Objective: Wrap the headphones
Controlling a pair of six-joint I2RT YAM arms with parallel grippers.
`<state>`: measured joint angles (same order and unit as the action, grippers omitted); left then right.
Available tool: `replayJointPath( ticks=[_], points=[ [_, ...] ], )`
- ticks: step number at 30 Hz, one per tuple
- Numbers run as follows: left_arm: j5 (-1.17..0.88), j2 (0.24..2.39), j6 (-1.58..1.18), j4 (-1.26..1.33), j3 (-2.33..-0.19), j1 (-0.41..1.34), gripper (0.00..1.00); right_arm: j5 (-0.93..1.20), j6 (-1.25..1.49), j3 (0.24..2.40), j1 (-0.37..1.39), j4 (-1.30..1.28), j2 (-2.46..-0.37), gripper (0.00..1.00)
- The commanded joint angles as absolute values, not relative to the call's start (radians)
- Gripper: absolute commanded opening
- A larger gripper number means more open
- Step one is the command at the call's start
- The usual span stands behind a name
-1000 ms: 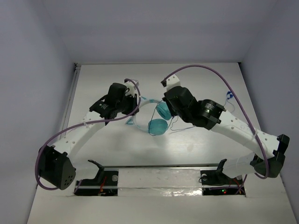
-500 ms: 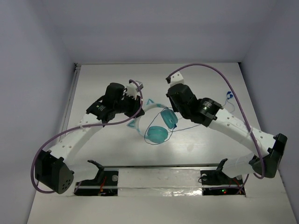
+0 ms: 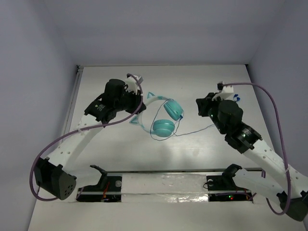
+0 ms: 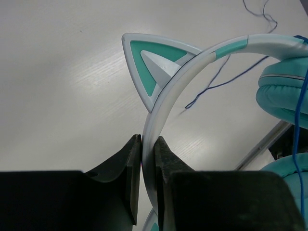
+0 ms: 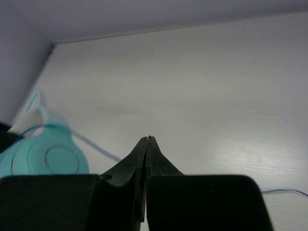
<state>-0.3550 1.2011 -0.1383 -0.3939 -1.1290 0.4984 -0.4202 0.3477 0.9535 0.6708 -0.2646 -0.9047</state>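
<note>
The teal headphones (image 3: 163, 127) are held up over the middle of the table, two round cups together and the pale headband (image 3: 150, 102) arching to the left. My left gripper (image 3: 140, 103) is shut on the headband, which shows clamped between its jaws in the left wrist view (image 4: 192, 61), just below a cat-ear point (image 4: 147, 60). The thin dark cord (image 3: 195, 131) loops round the cups and trails right across the table. My right gripper (image 3: 200, 106) is shut, to the right of the cups and apart from them. Its wrist view shows the jaws (image 5: 147, 139) pressed together with nothing seen between them, one cup (image 5: 48, 156) at left.
The cord's blue end (image 3: 236, 97) lies at the right of the table behind the right wrist. Purple robot cables (image 3: 269, 103) arch over both arms. A black rail (image 3: 163, 171) and the arm bases line the near edge. Grey walls enclose the table.
My right gripper has drawn back to the right, away from the ear cups. The left gripper has risen with the headband and cups, and the cord now stretches right.
</note>
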Motion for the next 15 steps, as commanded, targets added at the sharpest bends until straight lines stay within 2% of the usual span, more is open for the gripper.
replayJointPath(
  ticks=[1,2,5,7,11,12,15],
  points=[
    [-0.316,1.183,-0.199,-0.367,-1.235,0.47,0.0,-0.241,0.445,0.803,0.678,0.079,-0.835,0.0],
    [-0.314,1.186,-0.199,-0.373,-1.25,0.469,0.0,-0.218,0.455,0.71,0.678,0.128,-0.803,0.0],
    [-0.308,1.203,-0.209,-0.391,-1.348,0.447,0.0,-0.118,0.477,0.591,0.678,0.271,-0.802,0.15],
    [-0.311,1.227,-0.21,-0.416,-1.414,0.436,0.0,-0.053,0.476,0.56,0.678,0.339,-0.863,0.29],
    [-0.316,1.269,-0.206,-0.462,-1.524,0.417,0.0,-0.012,0.466,0.531,0.678,0.444,-0.965,0.41],
    [-0.314,1.282,-0.203,-0.481,-1.541,0.417,0.0,-0.008,0.471,0.497,0.678,0.483,-0.979,0.5],
    [-0.321,1.298,-0.202,-0.502,-1.584,0.408,0.0,-0.032,0.469,0.472,0.678,0.58,-1.031,0.67]
  ],
)
